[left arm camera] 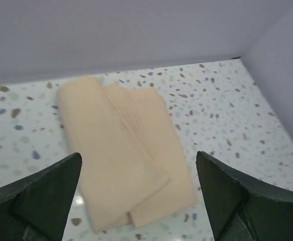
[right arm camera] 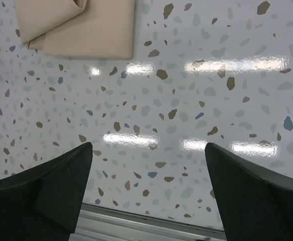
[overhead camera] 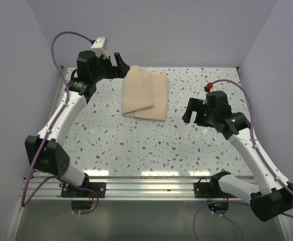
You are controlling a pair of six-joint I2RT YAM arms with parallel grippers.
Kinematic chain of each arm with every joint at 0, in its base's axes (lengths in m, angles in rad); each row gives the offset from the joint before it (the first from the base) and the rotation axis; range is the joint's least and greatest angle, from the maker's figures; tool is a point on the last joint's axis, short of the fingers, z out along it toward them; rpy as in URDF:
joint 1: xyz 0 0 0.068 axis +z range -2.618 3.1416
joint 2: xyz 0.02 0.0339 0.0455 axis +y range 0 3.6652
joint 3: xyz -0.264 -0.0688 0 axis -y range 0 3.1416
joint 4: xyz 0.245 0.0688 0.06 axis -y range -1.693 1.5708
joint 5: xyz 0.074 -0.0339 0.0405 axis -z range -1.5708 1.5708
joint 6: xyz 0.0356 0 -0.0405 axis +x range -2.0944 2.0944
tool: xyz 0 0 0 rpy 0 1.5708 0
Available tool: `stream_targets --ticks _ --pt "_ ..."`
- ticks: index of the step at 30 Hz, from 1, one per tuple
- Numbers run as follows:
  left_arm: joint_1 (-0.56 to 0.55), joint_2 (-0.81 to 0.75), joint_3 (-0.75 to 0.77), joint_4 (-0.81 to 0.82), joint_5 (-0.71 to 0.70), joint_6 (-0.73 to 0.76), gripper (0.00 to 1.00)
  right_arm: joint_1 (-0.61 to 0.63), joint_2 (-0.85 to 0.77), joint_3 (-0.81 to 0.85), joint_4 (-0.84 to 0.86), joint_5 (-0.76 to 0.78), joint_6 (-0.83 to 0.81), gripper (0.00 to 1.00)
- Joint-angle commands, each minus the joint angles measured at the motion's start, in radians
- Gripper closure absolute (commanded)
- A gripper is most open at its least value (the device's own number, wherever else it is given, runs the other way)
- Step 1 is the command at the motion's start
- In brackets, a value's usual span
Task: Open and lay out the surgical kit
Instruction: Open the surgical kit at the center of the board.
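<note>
Bright, even light falls from overhead. White glare bars lie on the glossy worktop [right arm camera: 151,108] just beyond the right jaws. Ahead of the left jaws the cloth wrap [left arm camera: 116,145] looks soft and slightly blurred. Shadows are faint.

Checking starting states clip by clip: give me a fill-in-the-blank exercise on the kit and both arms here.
1. The tan cloth wrap lies ____ shut on the speckled table.
2. Both the left gripper and the right gripper have their jaws ____.
3. The gripper closer to the wrap is the ____ one.
Missing words: folded; open; left.
</note>
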Motion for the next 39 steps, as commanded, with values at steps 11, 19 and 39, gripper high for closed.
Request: stream_targets --ticks 11,19,39 --pt "-0.167 0.324 0.089 0.075 0.179 -0.333 0.0 0.012 -0.042 0.036 -0.052 0.134 -0.059 0.02" --pt "-0.388 0.833 0.835 -0.739 -0.646 -0.032 0.19 0.011 0.01 0.062 -0.116 0.222 -0.079 0.02" --pt "-0.44 0.834 0.575 -0.605 -0.648 0.043 0.46 0.011 0.125 0.118 -0.159 0.223 -0.048 0.02"
